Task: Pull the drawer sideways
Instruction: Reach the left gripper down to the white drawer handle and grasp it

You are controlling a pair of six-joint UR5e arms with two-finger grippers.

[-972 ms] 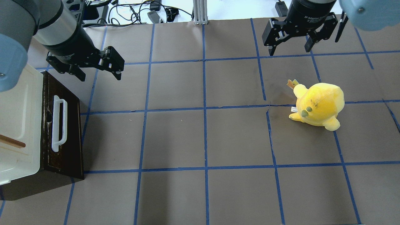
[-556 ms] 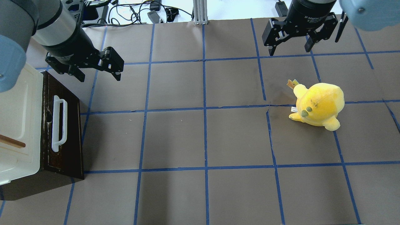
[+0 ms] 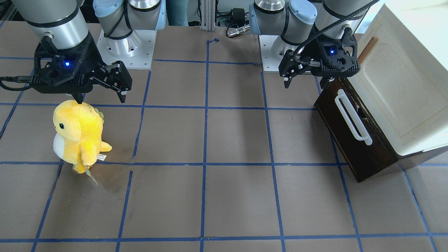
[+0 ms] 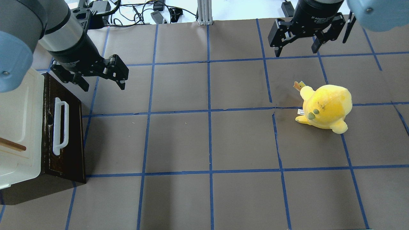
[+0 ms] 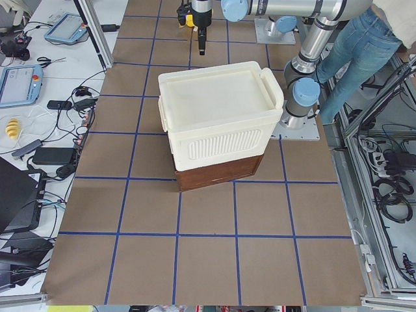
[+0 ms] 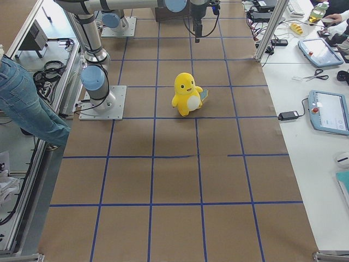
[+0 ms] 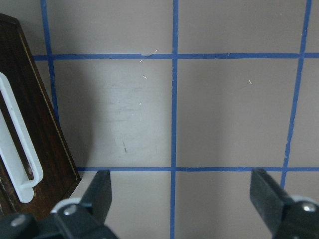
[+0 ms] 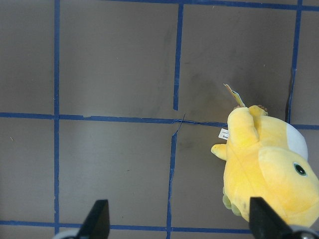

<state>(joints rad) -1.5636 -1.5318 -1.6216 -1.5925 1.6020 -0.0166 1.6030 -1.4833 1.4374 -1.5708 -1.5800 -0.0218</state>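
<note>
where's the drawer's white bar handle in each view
Exterior front-facing: the handle is right of centre and slants down the drawer front.
Overhead exterior: handle at the left edge, mid height.
Exterior left: hidden behind the cream cabinet.
Exterior right: cannot make it out.
Left wrist-mounted: handle at the lower left edge.
Right wrist-mounted: not in it.
Shared landmark: the dark wooden drawer front that the handle is mounted on.

From behind the robot, the drawer (image 4: 73, 137) sits at the counter's (image 4: 207, 140) nine o'clock, beneath the cabinet (image 4: 19, 121). The left hand (image 4: 104, 87) hangs at ten o'clock, near the drawer's far corner. The plush toy (image 4: 326, 107) stands at two o'clock, the right hand (image 4: 296, 52) above it.
</note>
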